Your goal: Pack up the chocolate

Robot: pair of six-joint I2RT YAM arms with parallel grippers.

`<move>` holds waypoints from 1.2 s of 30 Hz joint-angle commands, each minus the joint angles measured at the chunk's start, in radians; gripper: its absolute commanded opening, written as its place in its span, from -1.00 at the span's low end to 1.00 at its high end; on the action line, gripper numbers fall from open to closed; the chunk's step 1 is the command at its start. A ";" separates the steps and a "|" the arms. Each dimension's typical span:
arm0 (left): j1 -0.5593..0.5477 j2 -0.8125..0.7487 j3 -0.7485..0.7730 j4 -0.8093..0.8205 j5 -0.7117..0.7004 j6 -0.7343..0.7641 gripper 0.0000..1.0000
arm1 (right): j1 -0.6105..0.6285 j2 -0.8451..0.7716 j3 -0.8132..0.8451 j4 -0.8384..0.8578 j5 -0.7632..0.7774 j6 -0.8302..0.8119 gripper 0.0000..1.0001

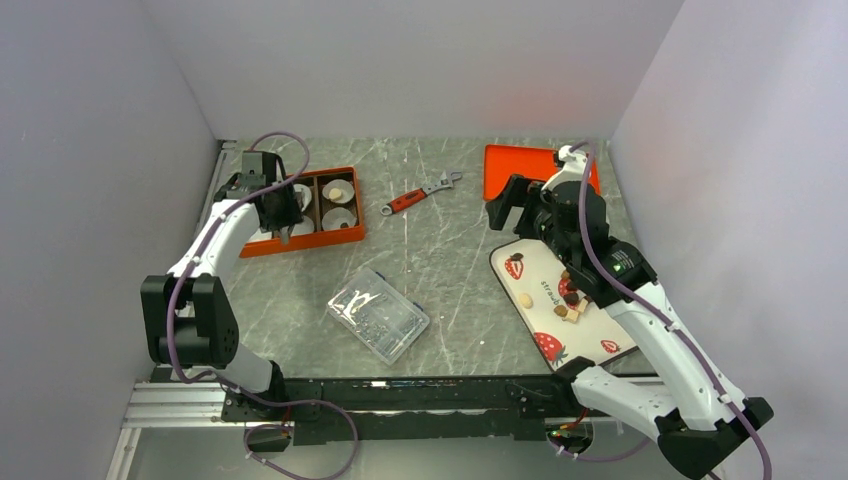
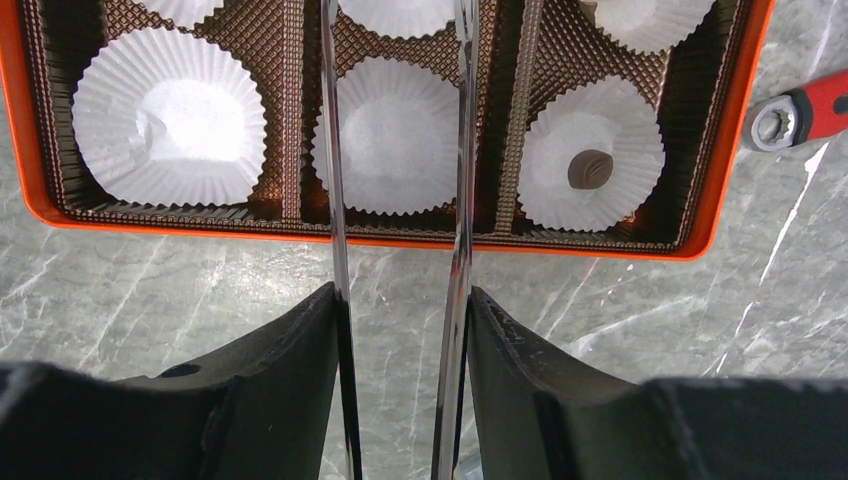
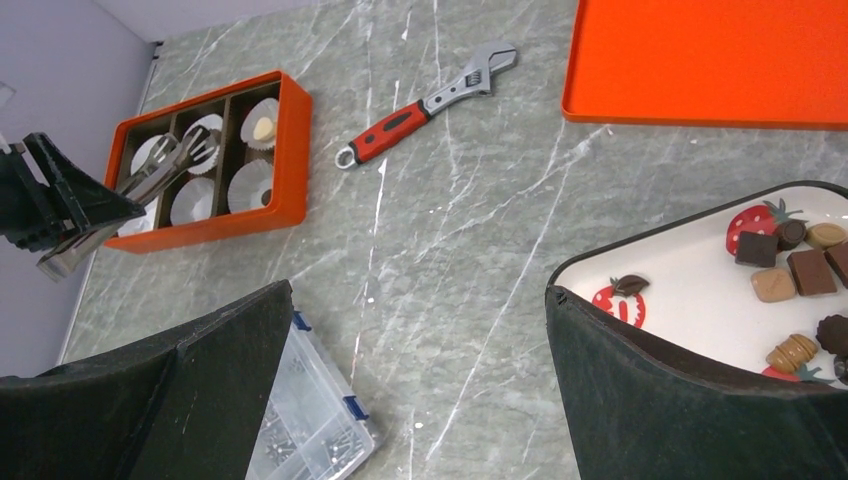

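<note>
Several small chocolates (image 1: 572,300), brown, tan and cream, lie on a white strawberry-print plate (image 1: 520,275); they also show in the right wrist view (image 3: 790,270). The orange box (image 1: 345,236) holds white paper cups. One cup holds a brown piece (image 2: 590,168), another a cream piece (image 3: 262,128). My left gripper (image 1: 283,222) holds metal tongs (image 2: 460,200), whose blades reach over the middle cup with nothing seen between them. My right gripper (image 3: 418,290) is open and empty, above the table left of the plate.
A red-handled wrench (image 1: 420,194) lies mid-table at the back. A clear plastic parts case (image 1: 378,313) sits near the front centre. An orange lid (image 1: 510,165) lies at the back right. Walls close in on the left, back and right.
</note>
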 commanded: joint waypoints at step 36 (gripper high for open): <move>-0.831 0.255 0.484 0.103 0.092 0.000 -0.01 | -0.003 -0.275 0.108 0.005 0.367 -0.048 0.99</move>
